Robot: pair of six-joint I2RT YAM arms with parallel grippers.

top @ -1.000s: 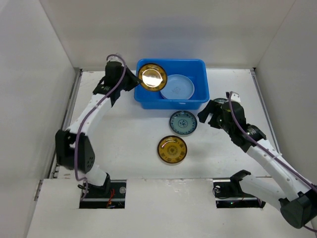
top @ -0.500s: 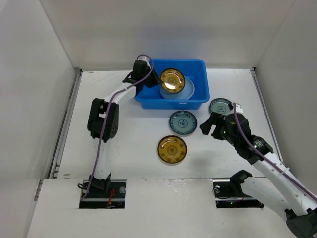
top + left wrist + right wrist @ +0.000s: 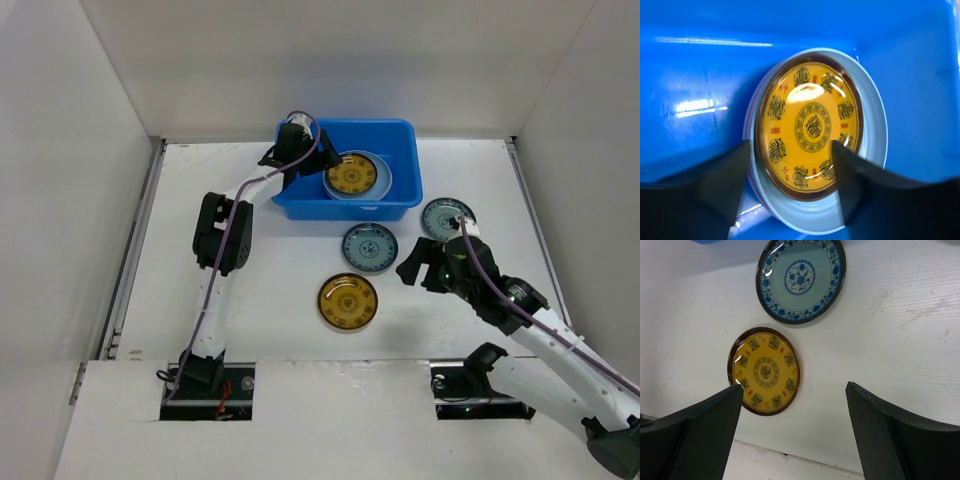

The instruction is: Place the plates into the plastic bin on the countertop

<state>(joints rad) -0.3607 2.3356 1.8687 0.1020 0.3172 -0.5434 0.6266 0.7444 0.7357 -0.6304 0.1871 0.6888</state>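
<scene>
The blue plastic bin (image 3: 398, 131) stands at the back of the white countertop (image 3: 270, 270). Inside it an amber patterned plate (image 3: 353, 174) lies flat on a light blue plate (image 3: 383, 184). My left gripper (image 3: 318, 160) hangs over the bin's left part, open. In the left wrist view its fingers (image 3: 725, 175) flank the amber plate (image 3: 809, 125) lying on the light blue plate (image 3: 872, 150). On the countertop lie two teal plates (image 3: 370, 247) (image 3: 446, 216) and another amber plate (image 3: 348, 301). My right gripper (image 3: 415, 262) is open above the countertop, between these plates and empty.
White walls enclose the countertop on three sides. In the right wrist view the teal plate (image 3: 801, 277) and the amber plate (image 3: 765, 371) lie ahead of the open right gripper (image 3: 795, 405). The countertop's near edge runs just below the amber plate.
My left gripper carried the amber plate from the bin's left rim into the bin and opened; the plate now lies on the light blue one. My right gripper moved toward the front, uncovering the right teal plate.
</scene>
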